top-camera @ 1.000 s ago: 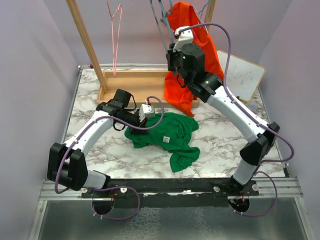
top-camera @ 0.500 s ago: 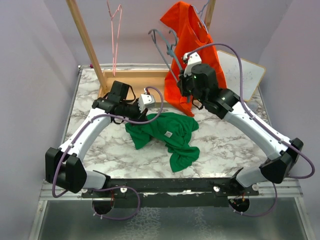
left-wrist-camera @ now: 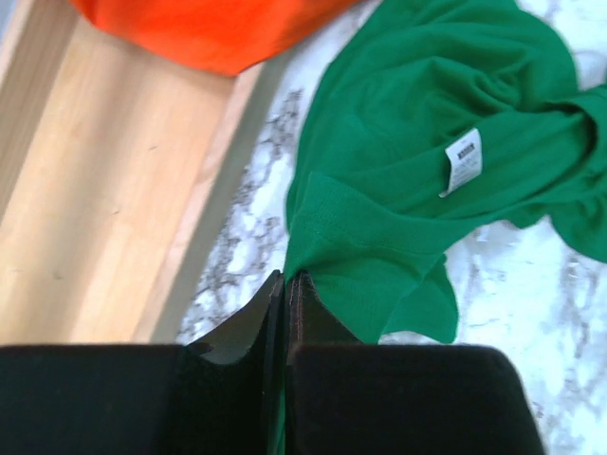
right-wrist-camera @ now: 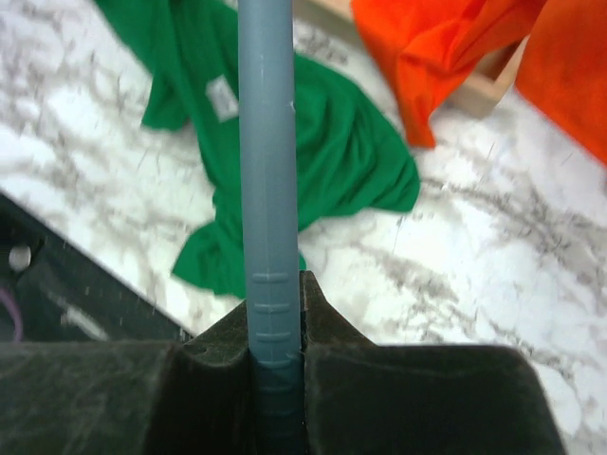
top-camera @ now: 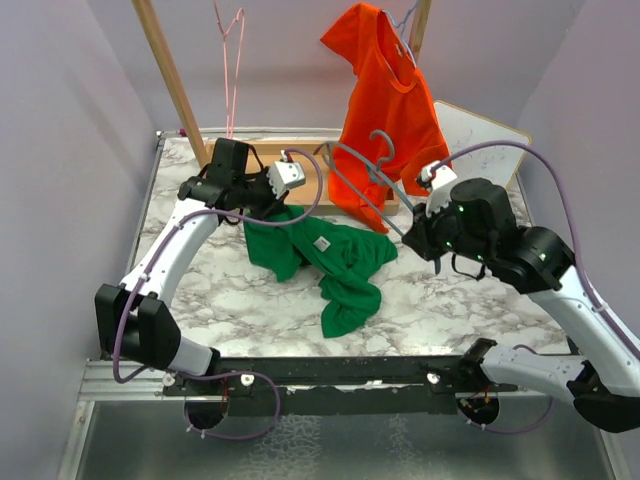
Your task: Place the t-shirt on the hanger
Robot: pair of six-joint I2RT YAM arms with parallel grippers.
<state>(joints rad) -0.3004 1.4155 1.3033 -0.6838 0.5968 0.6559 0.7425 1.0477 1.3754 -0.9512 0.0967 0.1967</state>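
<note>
Bright green cotton t-shirt lies crumpled on the marble table, one edge pinched between the closed fingers of the left tool. The right tool is clamped on the slate blue-grey hooked hanger, held above the table.

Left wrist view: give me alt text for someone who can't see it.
The left gripper pinches an edge of the green t-shirt, crumpled on the marble table, white label showing. An orange shirt overlaps a wooden base upper left.
</note>
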